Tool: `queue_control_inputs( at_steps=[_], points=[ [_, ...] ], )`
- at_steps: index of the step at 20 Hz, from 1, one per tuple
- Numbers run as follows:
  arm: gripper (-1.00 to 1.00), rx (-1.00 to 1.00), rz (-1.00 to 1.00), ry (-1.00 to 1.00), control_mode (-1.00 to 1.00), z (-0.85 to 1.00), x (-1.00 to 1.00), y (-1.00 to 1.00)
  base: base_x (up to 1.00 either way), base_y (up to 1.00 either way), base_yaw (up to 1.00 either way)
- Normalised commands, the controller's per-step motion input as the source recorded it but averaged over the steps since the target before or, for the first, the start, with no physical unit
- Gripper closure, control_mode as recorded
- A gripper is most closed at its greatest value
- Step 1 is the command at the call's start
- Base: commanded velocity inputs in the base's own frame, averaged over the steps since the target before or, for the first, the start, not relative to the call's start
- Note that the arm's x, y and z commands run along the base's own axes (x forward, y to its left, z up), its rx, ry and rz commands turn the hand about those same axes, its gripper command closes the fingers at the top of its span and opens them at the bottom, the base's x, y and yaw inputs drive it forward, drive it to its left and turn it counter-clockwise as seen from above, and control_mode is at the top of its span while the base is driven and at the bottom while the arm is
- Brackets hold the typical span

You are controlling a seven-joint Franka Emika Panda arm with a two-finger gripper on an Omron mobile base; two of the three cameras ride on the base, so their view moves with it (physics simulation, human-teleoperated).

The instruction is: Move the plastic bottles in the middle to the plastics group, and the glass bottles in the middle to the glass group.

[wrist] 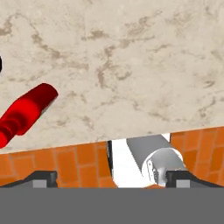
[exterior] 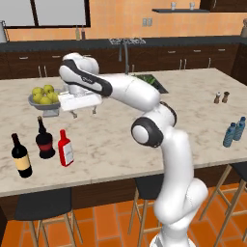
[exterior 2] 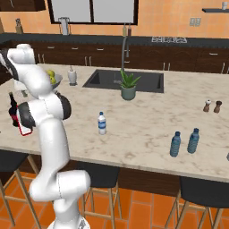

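Red glass bottle [exterior: 65, 148], flat-sided with a narrow neck and white label, stands at the near left of the marble island counter [exterior: 120, 140], just beside the glass group: a squat round wine bottle [exterior: 45, 139] with a red label and a slim one [exterior: 21, 157] with a cream label. We see the pale veined counter run wide over an orange tiled floor [exterior: 111, 222], with dark cabinets and an orange wall behind. A sink [exterior 2: 123, 80] sits in the counter's far side. Our gripper [exterior: 82, 114] hangs above the counter behind the bottles, fingers spread wide and holding nothing. Two translucent blue water bottles [exterior 2: 184, 142] stand together at the right end. One whitish-clear bottle [exterior 2: 102, 123] with a blue cap waits mid-counter.
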Motion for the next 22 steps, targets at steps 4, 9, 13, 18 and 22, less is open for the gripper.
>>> queue_control_inputs(
  at_steps=[4, 9, 13, 18, 22],
  points=[
    [-1.0, 0.31, 0.01, -0.01, -1.0, -0.07, -0.04, -1.0, 0.0, 0.0, 0.0],
    [-1.0, 0.18, 0.0, -0.16, -1.0, -0.15, -0.02, -1.0, 0.0, 0.0, 0.0],
    [-1.0, 0.01, 0.05, -0.13, -1.0, 0.0, 0.04, -1.0, 0.0, 0.0, 0.0],
    [-1.0, 0.0, 0.08, -0.07, -1.0, 0.0, 0.21, -1.0, 0.0, 0.0, 0.0],
    [-1.0, 0.0, 0.05, -0.07, -1.0, 0.0, 0.17, -1.0, 0.0, 0.0, 0.0]
  ],
)
